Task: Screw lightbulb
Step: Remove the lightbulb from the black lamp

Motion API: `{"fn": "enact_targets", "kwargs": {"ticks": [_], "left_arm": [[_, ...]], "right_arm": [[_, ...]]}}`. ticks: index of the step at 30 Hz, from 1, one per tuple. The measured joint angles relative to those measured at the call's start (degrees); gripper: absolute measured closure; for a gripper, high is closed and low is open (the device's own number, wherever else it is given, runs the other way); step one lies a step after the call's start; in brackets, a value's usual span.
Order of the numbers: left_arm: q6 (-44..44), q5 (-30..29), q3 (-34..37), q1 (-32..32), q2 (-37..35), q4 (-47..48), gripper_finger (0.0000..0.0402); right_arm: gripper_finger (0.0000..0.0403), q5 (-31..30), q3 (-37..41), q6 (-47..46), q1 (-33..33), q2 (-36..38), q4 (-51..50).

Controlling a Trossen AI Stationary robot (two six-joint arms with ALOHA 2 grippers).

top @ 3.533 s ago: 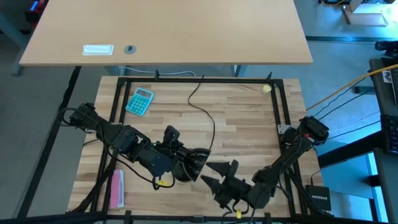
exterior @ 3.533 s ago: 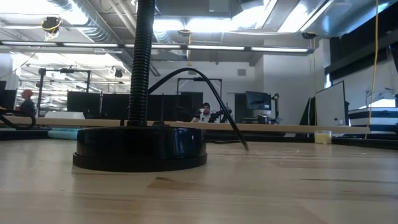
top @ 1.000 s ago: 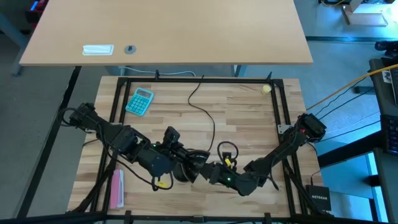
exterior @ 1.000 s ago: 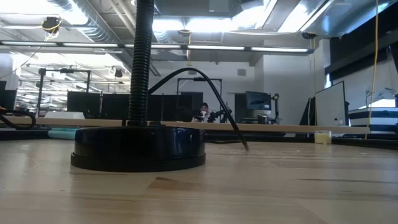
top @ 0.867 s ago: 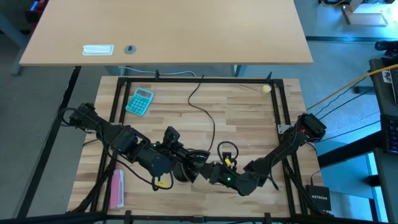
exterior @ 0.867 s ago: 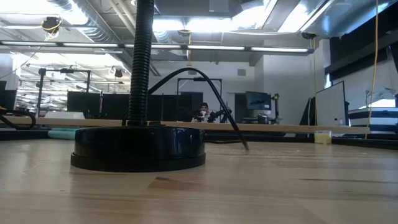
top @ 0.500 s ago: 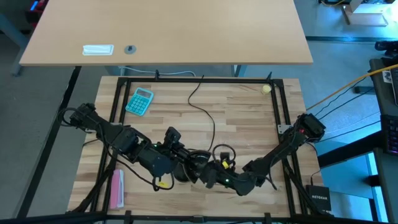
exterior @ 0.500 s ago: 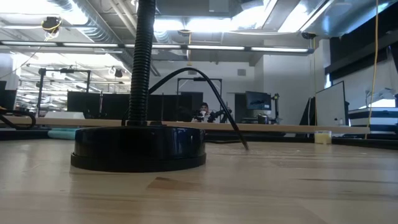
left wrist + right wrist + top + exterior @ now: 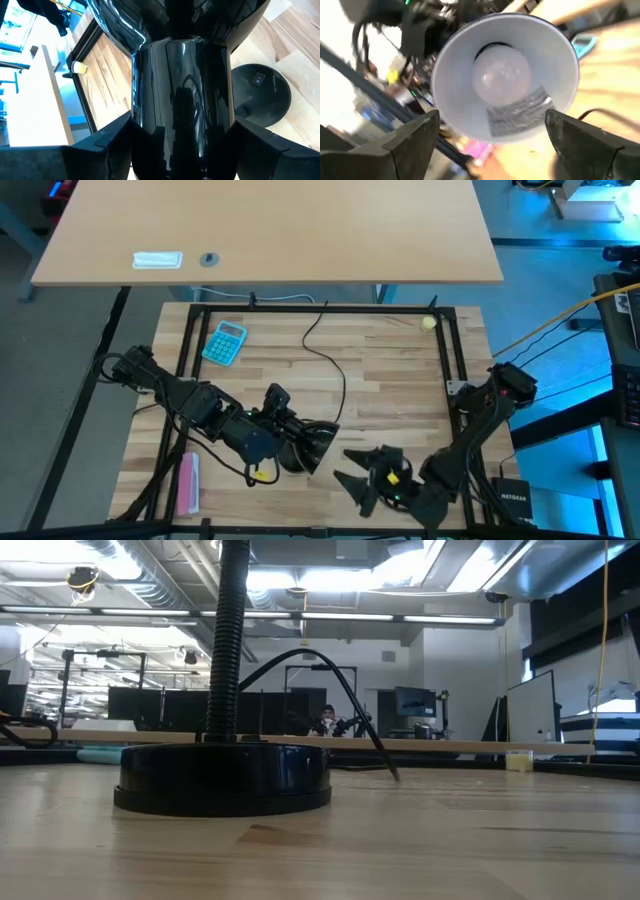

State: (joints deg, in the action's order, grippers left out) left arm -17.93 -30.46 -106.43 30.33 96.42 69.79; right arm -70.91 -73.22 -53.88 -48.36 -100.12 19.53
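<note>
The lightbulb [image 9: 501,76] sat inside the lamp shade [image 9: 554,95], base hidden; right gripper [image 9: 358,467] released, left gripper [image 9: 281,422] clenched the shade's neck.

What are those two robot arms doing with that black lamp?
They are putting a lightbulb into it. The left gripper is clamped around the lamp's black shade, holding it up off the wooden table. The white lightbulb sits inside the shade. The right gripper is open and empty, a little way off from the shade's mouth, pointing at it. The lamp's round base stands on the table.
</note>
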Motion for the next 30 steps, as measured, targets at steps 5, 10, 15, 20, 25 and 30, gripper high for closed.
{"fn": "enact_targets", "kwargs": {"ticks": [5, 10, 15, 20, 25, 30], "left_arm": [[-1.48, 0.07, 0.00, 0.00, -0.04, 0.14, 0.0152], [-8.69, 0.46, 0.00, -0.33, -0.04, 0.01, 0.0152], [-16.89, 0.46, 0.02, -0.72, -0.04, 0.11, 0.0152], [-21.83, 0.71, 0.04, -0.72, -0.04, 0.18, 0.0152], [-24.59, 1.56, 0.04, -0.76, -0.04, 0.16, 0.0152], [-27.68, 1.89, 0.04, -0.76, -0.04, 0.17, 0.0152]], "right_arm": [[0.0041, -0.92, 0.03, 15.68, -1.05, 0.29, -3.88], [0.0041, -0.64, 0.01, 25.37, -1.05, 0.27, -10.62], [0.0041, -0.06, 0.03, 29.13, -0.98, 0.27, -14.63], [0.0041, 2.64, 0.03, 29.39, -1.09, 0.06, -17.67], [0.0041, 4.02, 0.01, 30.52, -1.14, -1.85, -18.67], [0.0041, 3.43, 0.01, 31.74, -1.11, -4.40, -19.00]]}}
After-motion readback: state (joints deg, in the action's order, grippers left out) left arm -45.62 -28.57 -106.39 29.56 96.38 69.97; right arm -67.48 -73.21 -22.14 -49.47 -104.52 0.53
